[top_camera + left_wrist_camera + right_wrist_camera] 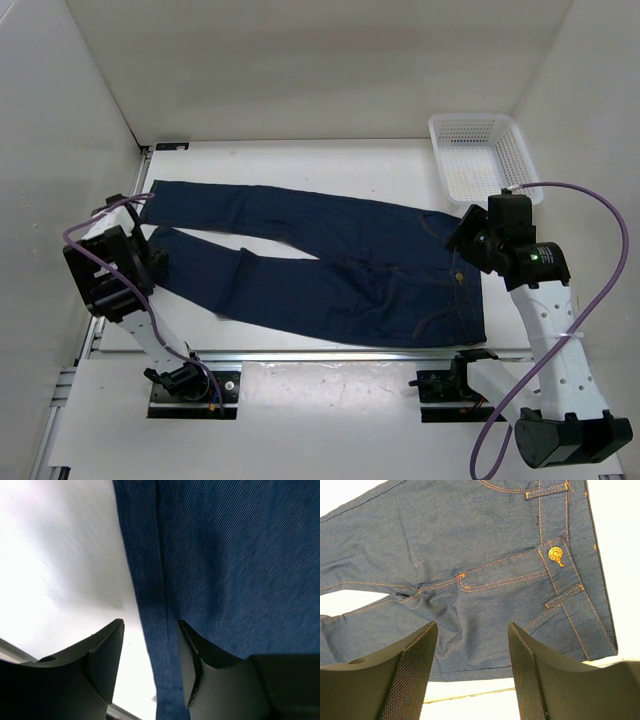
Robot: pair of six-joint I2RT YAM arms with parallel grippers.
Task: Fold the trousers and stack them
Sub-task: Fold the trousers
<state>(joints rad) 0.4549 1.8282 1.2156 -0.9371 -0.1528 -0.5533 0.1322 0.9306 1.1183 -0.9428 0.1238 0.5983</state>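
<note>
Trousers (330, 265) lying spread flat on surface (300, 160); left hand (150, 626), parted, straddling one leg's seamed edge; right hand (472, 627), parted, hovering over waist.

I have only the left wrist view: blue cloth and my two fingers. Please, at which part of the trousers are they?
Observer: From above, the left fingers are at the hem end of the near leg of the trousers.
Operator: And the right arm?
Observer: The right fingers hover open over the waist, by the orange button.
Operator: Anything else there?
Observer: A white basket, at the far right corner.
</note>
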